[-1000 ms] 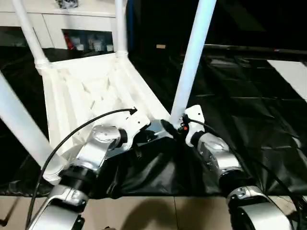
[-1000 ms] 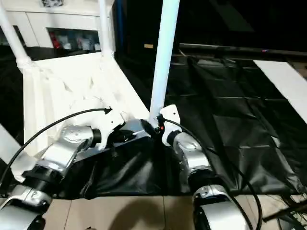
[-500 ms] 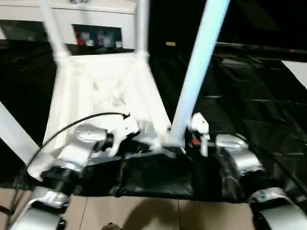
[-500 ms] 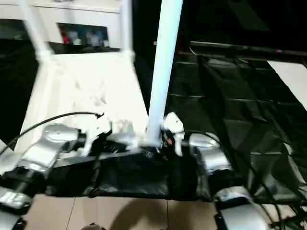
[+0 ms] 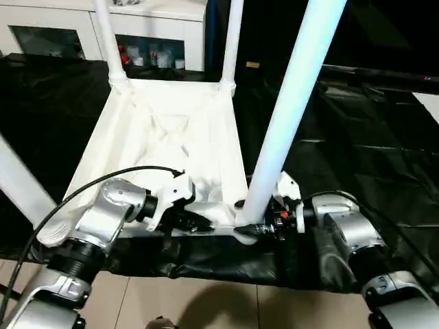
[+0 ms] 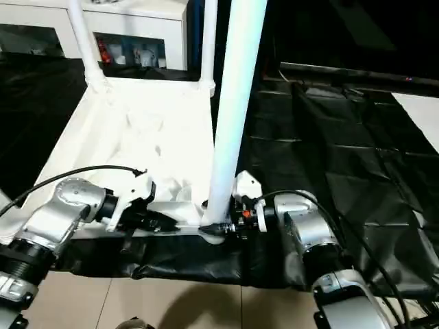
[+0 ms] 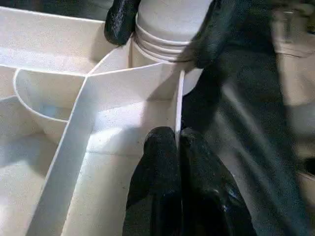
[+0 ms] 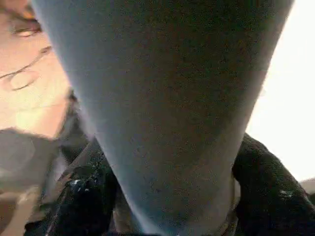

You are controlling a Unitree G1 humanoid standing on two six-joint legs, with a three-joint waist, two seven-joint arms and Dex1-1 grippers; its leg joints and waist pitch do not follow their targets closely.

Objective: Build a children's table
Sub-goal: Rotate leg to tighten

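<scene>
The white children's table [image 5: 171, 130] lies upside down on the black-covered work table, its legs pointing up. The near right leg [image 5: 288, 116] stands in its corner socket. My right gripper [image 5: 257, 223] comes in from the right and is shut on this leg's ribbed base, a black finger [image 7: 120, 19] on each side of it. My left gripper [image 5: 199, 221] is shut on the thin white rim wall [image 7: 179, 105] of the tabletop just left of that corner. Two far legs [image 5: 110, 41] and the near left leg [image 5: 20, 185] are upright too.
The black cover [image 5: 370, 123] spreads wide to the right of the children's table and hangs over the front edge. A white cabinet [image 5: 158, 20] stands behind. Tan floor [image 5: 206, 301] shows below the front edge. A black cable [image 5: 89, 188] loops over my left forearm.
The camera has shifted. My right gripper has swung round to come in from the right, and its fingers have drawn in on the leg's base. The left gripper keeps its hold on the rim.
</scene>
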